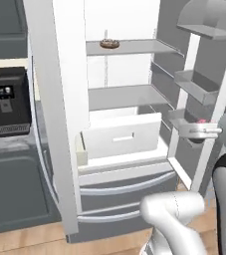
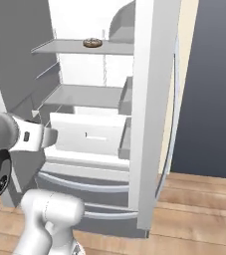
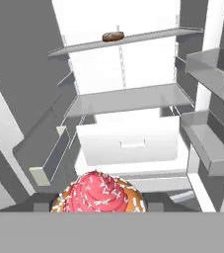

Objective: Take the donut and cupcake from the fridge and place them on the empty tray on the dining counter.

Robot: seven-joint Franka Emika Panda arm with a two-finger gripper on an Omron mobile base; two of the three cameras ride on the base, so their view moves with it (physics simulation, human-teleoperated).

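Observation:
The fridge stands open, showing white shelves. The donut, brown with dark glaze, lies on the top shelf. My gripper hovers in front of the fridge at drawer height, near the right door's bins. It is shut on the cupcake, whose pink frosting with white sprinkles sits between the dark fingertips in the hand view. The tray and the dining counter are out of view.
A black coffee machine stands on the dark grey cabinet counter left of the fridge. A white drawer sticks out below the lower shelf. Door bins jut out on the right. Wooden floor lies below.

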